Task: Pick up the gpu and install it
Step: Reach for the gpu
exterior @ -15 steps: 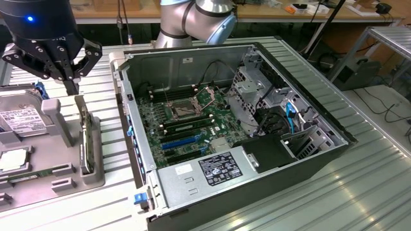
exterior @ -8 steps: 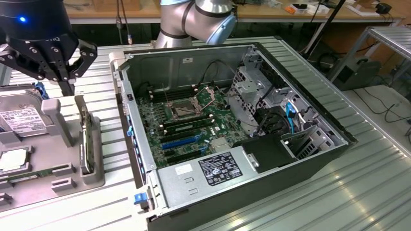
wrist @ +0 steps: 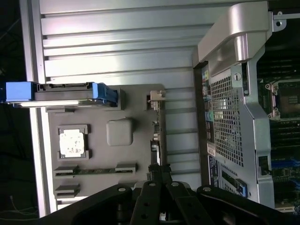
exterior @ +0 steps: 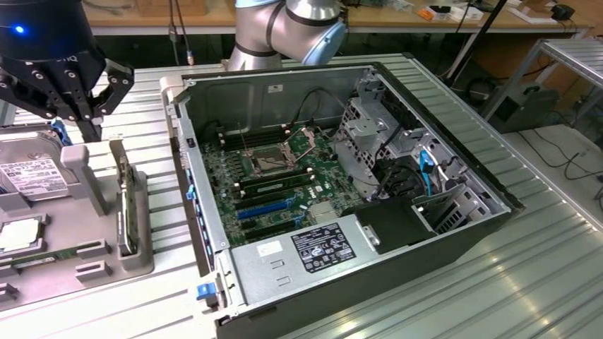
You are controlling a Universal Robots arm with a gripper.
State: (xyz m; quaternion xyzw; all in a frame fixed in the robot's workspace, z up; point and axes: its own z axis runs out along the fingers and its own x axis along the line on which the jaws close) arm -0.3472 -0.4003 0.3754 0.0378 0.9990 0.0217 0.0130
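Exterior view: approach to the pick, by the look of it, with nothing lifted yet. Black gripper (exterior: 92,126) above the grey moulded tray (exterior: 137,265), fingers pressed together and empty. Gpu (exterior: 124,212) standing on edge in the tray's slot nearest the open computer case (exterior: 424,261), thin and flat. Wrist view: gripper (wrist: 159,171) over the tray (wrist: 136,150), in line with the gpu (wrist: 158,126), a narrow edge-on strip with a silver bracket at one end. Probably calls for spreading the fingers and squaring to that thin edge.
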